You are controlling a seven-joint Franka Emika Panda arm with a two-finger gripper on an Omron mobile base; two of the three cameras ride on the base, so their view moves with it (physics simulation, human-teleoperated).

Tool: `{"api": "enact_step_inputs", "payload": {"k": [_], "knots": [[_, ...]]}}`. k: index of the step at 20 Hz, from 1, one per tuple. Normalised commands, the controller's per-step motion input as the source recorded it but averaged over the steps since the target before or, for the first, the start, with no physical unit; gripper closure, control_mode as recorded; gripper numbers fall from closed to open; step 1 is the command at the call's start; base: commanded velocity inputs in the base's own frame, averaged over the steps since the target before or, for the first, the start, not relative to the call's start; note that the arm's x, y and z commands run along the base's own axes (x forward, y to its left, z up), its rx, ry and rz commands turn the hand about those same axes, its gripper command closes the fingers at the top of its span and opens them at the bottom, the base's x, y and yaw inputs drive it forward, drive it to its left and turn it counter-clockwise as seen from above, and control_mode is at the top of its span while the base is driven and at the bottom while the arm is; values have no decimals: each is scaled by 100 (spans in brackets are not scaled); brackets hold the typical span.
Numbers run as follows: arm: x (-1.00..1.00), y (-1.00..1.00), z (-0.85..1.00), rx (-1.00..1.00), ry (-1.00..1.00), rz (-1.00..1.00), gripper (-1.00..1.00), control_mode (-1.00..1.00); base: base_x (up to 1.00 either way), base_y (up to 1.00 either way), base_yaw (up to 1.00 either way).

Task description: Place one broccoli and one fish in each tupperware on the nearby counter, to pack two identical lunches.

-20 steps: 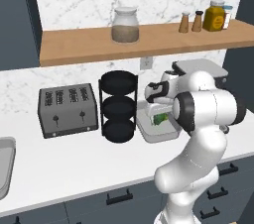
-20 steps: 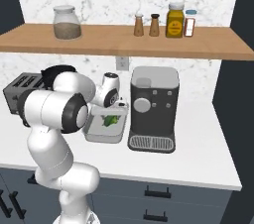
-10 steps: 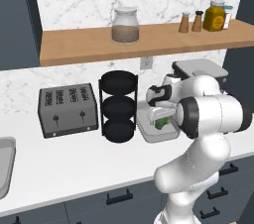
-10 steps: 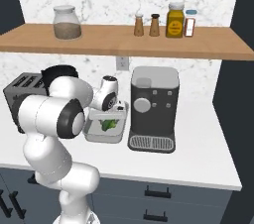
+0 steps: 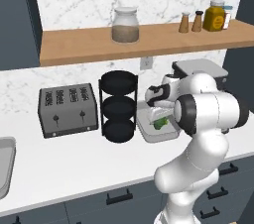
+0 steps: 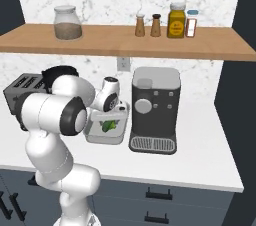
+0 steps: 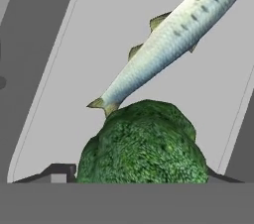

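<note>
A light-grey tupperware (image 5: 153, 137) sits on the white counter (image 5: 74, 163) between the black rack and the coffee machine. A silvery fish (image 7: 168, 44) lies slantwise on the tupperware's floor (image 7: 74, 69). My gripper (image 7: 134, 176) hangs just above the tray, shut on a green broccoli (image 7: 144, 143) that fills the gap between its tips. From the left base the broccoli (image 5: 159, 123) sits low inside the tray under the gripper (image 5: 155, 116). From the right base, the gripper (image 6: 111, 118) points down at the broccoli (image 6: 108, 126) in the tupperware (image 6: 102, 139).
A dark toaster (image 5: 68, 109) and a black three-tier rack (image 5: 118, 106) stand left of the tray. A coffee machine (image 6: 154, 110) stands close on its right. Overhead is a wooden shelf (image 5: 139, 42) with a jar and spice bottles. A sink edge (image 5: 4, 166) lies far left.
The hand has come down a little with the broccoli, closer to the tray floor. The tray and fish have not moved.
</note>
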Motion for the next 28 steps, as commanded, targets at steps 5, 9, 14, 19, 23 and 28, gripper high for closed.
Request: {"api": "enact_step_inputs", "payload": {"k": [5,9,14,19,23,28], "knots": [[13,2,0,0,-1,6,-100,-100,0,0,0],[2,0,0,0,-5,5,-100,-100,0,0,0],[-22,0,10,0,-18,1,-100,-100,0,0,0],[-31,0,17,0,-11,0,-100,-100,0,0,0],[-99,0,18,0,-2,0,-100,-100,0,0,0],[-87,8,33,0,0,0,-100,-100,0,0,0]]}}
